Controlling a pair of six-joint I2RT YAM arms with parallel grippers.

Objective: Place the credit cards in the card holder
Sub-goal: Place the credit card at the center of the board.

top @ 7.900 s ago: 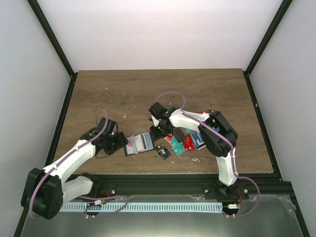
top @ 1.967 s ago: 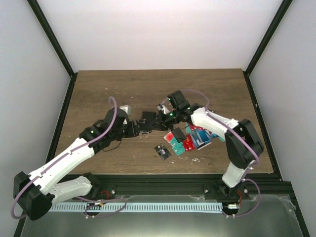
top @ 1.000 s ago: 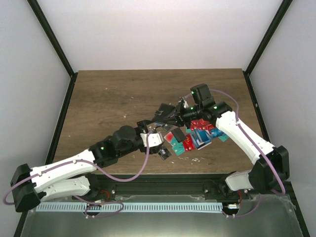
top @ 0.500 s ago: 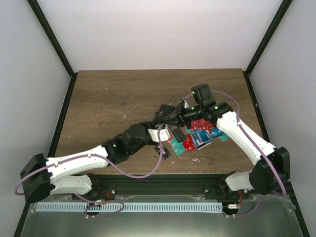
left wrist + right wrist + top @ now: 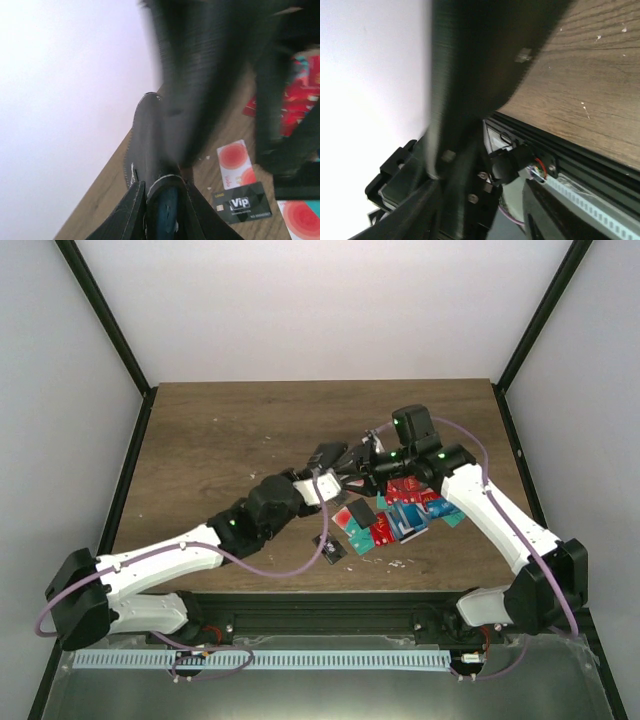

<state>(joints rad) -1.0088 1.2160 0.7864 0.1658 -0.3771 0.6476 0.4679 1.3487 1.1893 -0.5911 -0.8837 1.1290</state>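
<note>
The card holder [image 5: 330, 454] is up off the desk [image 5: 220, 430], at the centre of the top view, between the two tools. In the left wrist view it stands on edge between the fingers [image 5: 134, 207] of the left tool [image 5: 325, 472]. They look clenched on its lower edge, with a sliver of blue-grey lining showing in the gap. The right tool [image 5: 360, 462] sits just beside the holder's right end. Its own camera shows a dark blur in front of the desk, and the tool is opening to release the holder.

Judged from this, the step is a hand-over, or a two-handed opening, of the holder in mid-air. To do it well, the left tool needs a firm bite before the right one lets go. The hold is on a narrow edge, and the holder could pivot or slip.

The holder is best carried over the wood to the left of the credit cards [image 5: 400, 512], which lie spread at centre right of the top view, so that a drop does not scatter them. It should end with its open side up and facing the pile, so a card can slide in flat.

The black VIP card [image 5: 239, 204] and the white card with a red circle [image 5: 233, 161] lie apart from the pile, at lower right of the left wrist view. They look the easiest to take first.
</note>
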